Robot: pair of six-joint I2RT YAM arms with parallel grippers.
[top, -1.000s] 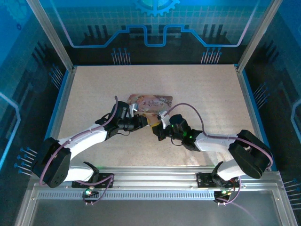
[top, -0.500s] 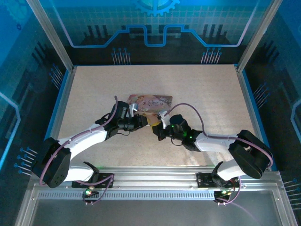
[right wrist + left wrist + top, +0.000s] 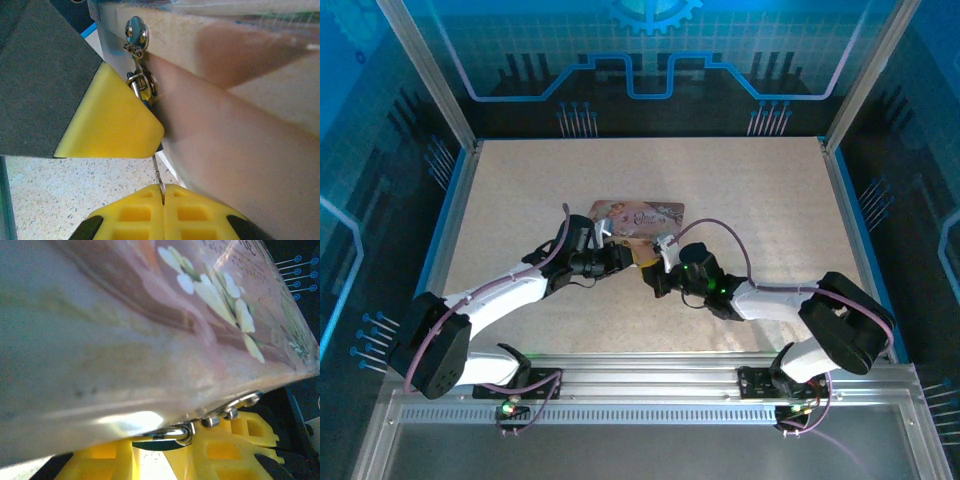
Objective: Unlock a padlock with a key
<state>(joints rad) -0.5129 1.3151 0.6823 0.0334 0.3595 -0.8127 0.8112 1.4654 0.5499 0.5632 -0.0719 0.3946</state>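
The small padlock (image 3: pixel 165 436) hangs by its chrome shackle from the hasp (image 3: pixel 136 31) on the front of the pink illustrated tin (image 3: pixel 638 218). My left gripper (image 3: pixel 161 452) is shut on its dark body, yellow fingers (image 3: pixel 227 447) on either side, right under the tin's edge. My right gripper (image 3: pixel 162 192) is shut on the thin key (image 3: pixel 158 174). The key's shaft runs up from the closed pads and vanishes behind the left gripper's yellow finger (image 3: pixel 112 120), where the lock body sits; its tip is hidden. In the top view both grippers (image 3: pixel 642 265) meet at the tin's near edge.
The tin lies mid-table, its wall (image 3: pixel 240 150) close beside my right fingers. Speckled tabletop (image 3: pixel 740 180) lies open behind and to both sides. Aluminium frame posts (image 3: pixel 440 100) and blue panels enclose the table.
The right arm has crept slightly to the left towards the padlock. The left arm has stayed put and the tin has shifted slightly to the left.
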